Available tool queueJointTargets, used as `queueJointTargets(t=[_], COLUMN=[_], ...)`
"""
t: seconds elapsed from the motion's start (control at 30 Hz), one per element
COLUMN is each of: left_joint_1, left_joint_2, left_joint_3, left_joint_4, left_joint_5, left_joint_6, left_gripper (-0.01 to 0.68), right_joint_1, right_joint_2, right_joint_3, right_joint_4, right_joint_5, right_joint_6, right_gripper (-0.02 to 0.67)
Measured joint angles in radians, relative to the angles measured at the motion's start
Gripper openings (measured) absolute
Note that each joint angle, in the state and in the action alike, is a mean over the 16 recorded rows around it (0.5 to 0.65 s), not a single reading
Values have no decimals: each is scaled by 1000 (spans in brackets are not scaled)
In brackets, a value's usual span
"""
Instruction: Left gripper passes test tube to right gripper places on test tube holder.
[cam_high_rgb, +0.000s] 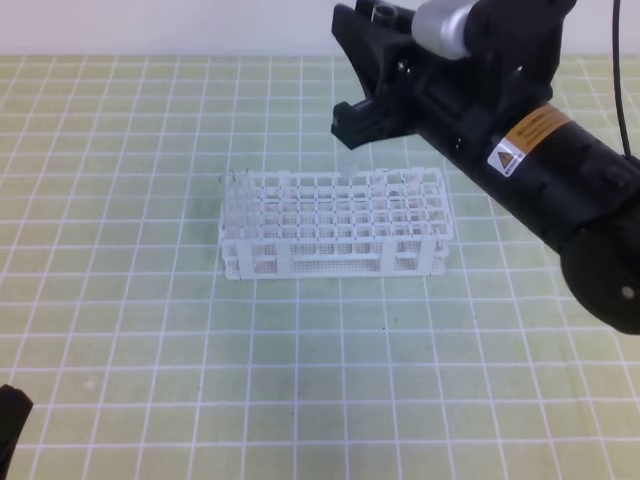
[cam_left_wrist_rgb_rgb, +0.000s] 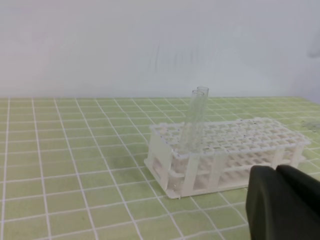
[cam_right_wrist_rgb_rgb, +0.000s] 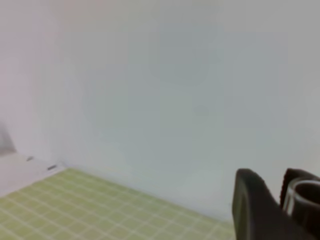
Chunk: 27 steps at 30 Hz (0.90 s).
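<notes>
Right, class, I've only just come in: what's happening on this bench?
The right claw hangs above the middle of the white rack, by its back edge, gripping a clear tube whose rim shows between its fingers in the right wrist view. Two tubes already stand, leaning, in a corner of the rack. The left claw is shut and empty, low at the near left, apart from the rack. So the handover looks done, the placing not yet.

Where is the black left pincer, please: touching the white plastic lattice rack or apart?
Apart. The exterior high view shows the left pincer in the bottom-left corner, green gridded mat between it and the rack.
</notes>
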<state>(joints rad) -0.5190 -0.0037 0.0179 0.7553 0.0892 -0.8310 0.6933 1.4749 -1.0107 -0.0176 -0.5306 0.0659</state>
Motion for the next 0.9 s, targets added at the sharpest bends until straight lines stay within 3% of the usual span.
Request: queueJointTargets(t=[0.9], left_joint_1=[0], left_joint_2=[1], left_joint_3=[-1], left_joint_4=[0], left_joint_5=[0], left_joint_6=[0], left_gripper=[-2], right_joint_1=[26], right_joint_2=[304], right_joint_3=[-207], right_joint_4=[-68], right_joint_5=[20], right_joint_6=[65], right_gripper=[87])
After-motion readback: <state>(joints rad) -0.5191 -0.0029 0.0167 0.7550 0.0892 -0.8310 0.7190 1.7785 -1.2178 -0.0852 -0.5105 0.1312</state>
